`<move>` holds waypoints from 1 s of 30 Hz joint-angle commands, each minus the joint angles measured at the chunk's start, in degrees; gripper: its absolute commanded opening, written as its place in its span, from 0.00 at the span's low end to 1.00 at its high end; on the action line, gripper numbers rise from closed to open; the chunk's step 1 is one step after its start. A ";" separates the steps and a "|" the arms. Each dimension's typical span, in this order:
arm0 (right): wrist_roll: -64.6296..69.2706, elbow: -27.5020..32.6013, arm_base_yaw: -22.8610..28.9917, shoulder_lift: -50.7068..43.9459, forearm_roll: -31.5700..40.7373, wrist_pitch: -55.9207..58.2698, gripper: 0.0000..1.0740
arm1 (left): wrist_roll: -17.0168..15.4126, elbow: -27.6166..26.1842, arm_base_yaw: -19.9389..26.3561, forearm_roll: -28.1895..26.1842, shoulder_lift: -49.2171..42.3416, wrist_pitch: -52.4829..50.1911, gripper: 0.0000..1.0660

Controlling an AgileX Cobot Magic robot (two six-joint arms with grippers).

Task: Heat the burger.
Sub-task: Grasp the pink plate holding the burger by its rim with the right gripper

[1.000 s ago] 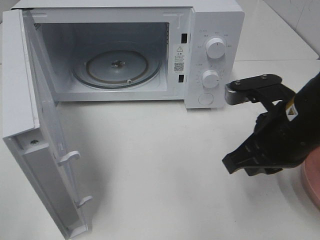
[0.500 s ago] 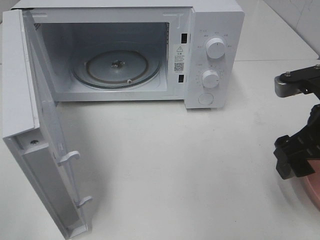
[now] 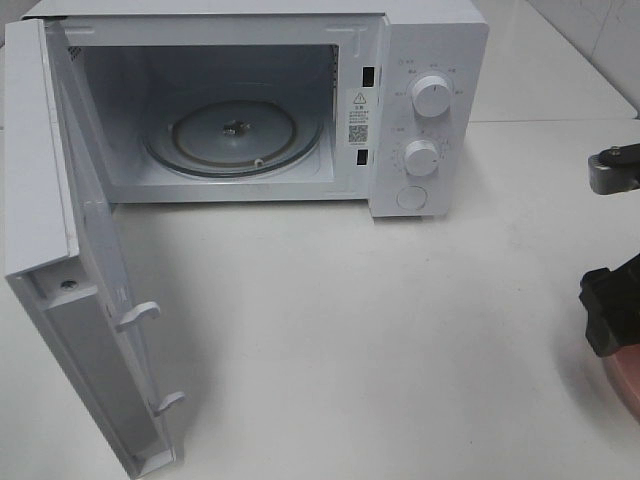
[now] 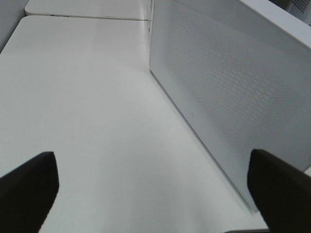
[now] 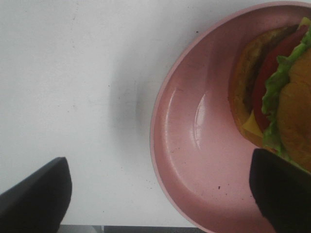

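Seen from high, the microwave (image 3: 430, 60) stands at 12 o'clock, its door (image 3: 40, 180) swung wide toward 8. Open table (image 3: 350, 330) runs from centre to 6. The right gripper (image 3: 600, 240) sits at the 3 o'clock edge, jaws apart, by the plate (image 3: 625, 375) at 4. At the left wrist, the left gripper (image 4: 153, 194) hangs spread over open table beside the microwave's open door. At the right wrist, spread fingers (image 5: 34, 194) grip nothing; the burger (image 5: 282, 97) sits on the plate, cut by the frame edge.

Open microwave at the far left, plate at the near right.
The microwave (image 3: 455, 60) stands on the far side of the tabletop (image 3: 350, 330), with its door (image 3: 60, 250) swung out on the left toward the near edge. The turntable (image 3: 235, 135) lies inside it, and the dials (image 3: 430, 97) are to the right of the cavity. The plate (image 3: 628, 378) sits at the right near edge, well apart from the microwave, with the burger (image 5: 277, 92) on it.
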 commanded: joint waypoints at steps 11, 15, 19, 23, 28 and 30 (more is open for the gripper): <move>-0.34 0.06 -0.52 7.96 0.40 -5.56 0.86 | 0.00 0.17 0.17 -0.17 -0.86 -0.80 0.92; -0.11 0.06 -0.52 11.29 0.40 -7.33 0.85 | 0.00 0.17 0.17 -0.17 -0.86 -0.80 0.92; -0.11 0.06 -0.52 13.75 0.40 -9.17 0.84 | 0.00 0.17 0.17 -0.17 -0.86 -0.80 0.92; 0.23 0.40 -0.52 15.30 0.34 -10.49 0.84 | 0.00 0.17 0.17 -0.17 -0.86 -0.80 0.92; 1.26 2.69 -2.12 16.90 0.29 -14.21 0.83 | 0.00 0.17 0.17 -0.17 -0.86 -0.80 0.92; 1.38 2.69 -2.86 16.90 0.29 -14.61 0.83 | 0.00 0.17 0.17 -0.17 -0.86 -0.80 0.92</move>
